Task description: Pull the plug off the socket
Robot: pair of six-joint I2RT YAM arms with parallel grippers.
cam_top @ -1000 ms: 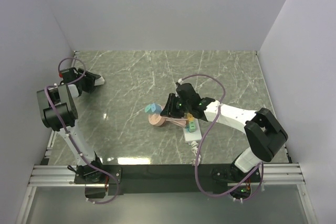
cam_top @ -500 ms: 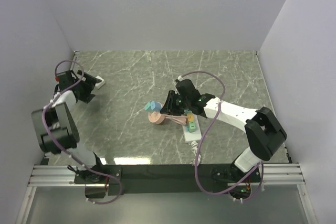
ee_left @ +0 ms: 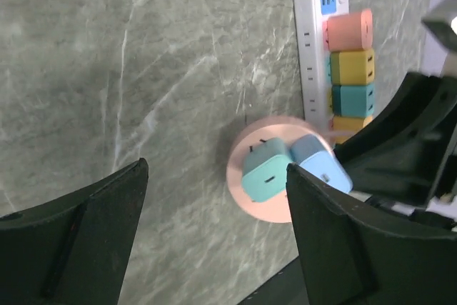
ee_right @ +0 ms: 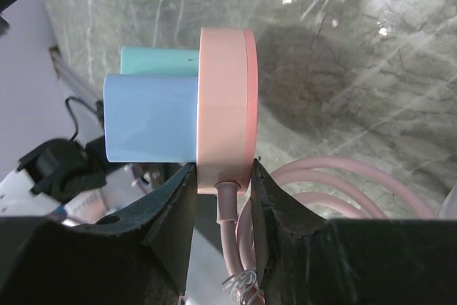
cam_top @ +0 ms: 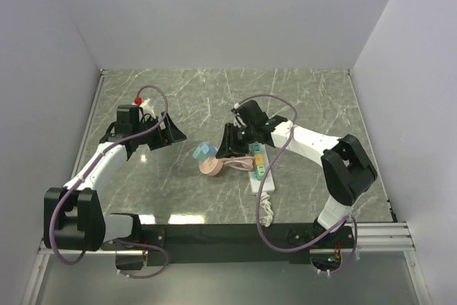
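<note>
Lowest in the overhead frame, nearest me, the socket [cam_top: 259, 178] lies flat on the desk [cam_top: 178, 98], its white cord trailing toward the bottom edge. Just left of it, the right hand [ee_right: 221, 173] is clamped across the rim of a pink disc [cam_top: 211, 168]. A teal plug [ee_left: 265, 171] and a blue plug [ee_left: 321, 167] sit in the disc's face, sticking out toward the upper left. Farther up and left, the left hand [cam_top: 173, 136] stands wide open, holding nothing, aimed at those plugs. I'd say it should straddle one plug squarely and close on its flat sides. Then it should draw straight out along the pins while the right hand braces the disc. A twist would likely jam it.
</note>
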